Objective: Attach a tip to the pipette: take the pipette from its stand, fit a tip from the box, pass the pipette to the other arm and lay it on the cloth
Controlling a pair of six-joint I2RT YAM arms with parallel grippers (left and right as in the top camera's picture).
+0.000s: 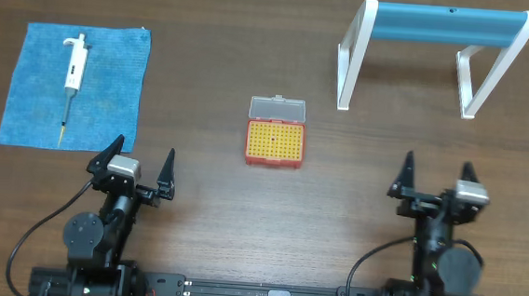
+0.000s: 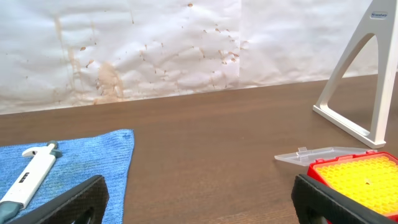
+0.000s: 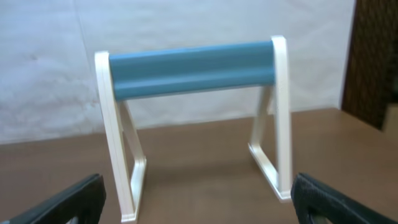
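Note:
The white pipette (image 1: 71, 67) lies on the blue cloth (image 1: 110, 91) at the far left, a yellow tip (image 1: 62, 134) on its end; its handle (image 2: 28, 182) also rests on the cloth (image 2: 93, 162) in the left wrist view. The red tip box (image 1: 275, 142) with yellow tips sits mid-table, lid open; it is seen too (image 2: 360, 180). The white and blue stand (image 1: 438, 25) is at the far right, bare (image 3: 193, 68). My left gripper (image 1: 138, 163) is open near the cloth's near corner, holding nothing. My right gripper (image 1: 435, 176) is open, well short of the stand.
The brown table spreads wide between the tip box and both arm bases. A white papered wall (image 2: 155, 43) rises behind the far table edge. A dark panel (image 3: 376, 62) stands to one side of the stand.

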